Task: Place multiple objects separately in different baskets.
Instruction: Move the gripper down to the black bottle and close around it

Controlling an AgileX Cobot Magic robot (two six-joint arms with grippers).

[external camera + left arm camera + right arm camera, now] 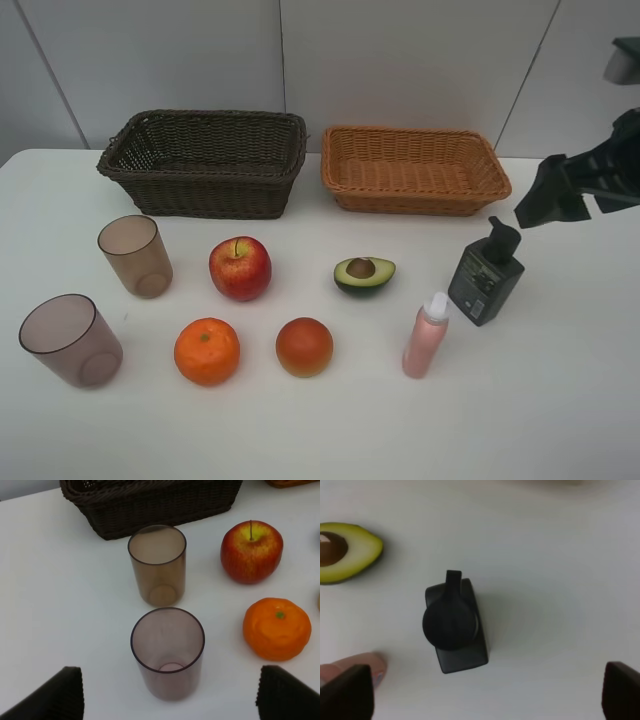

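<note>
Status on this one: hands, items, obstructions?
Left hand open, facing near cup. Right hand open above pump bottle. Dark basket, tan basket empty. Nothing blocking.

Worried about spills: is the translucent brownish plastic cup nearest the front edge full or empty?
Empty: the translucent brownish cup stands upright, and its bare bottom shows through the open mouth.

Looks straight down on a dark, squarish plastic pump bottle [454, 625], upright on a plain white table [545, 580], round pump head and short spout uppermost. Shows a halved green avocado [350, 555] lying apart from it, cut face up, brown pit in place. Catches the pink spray bottle [355, 664] tip just beside one black fingertip [345, 692] of the right gripper [482, 695]; jaws spread wide, nothing between.
</note>
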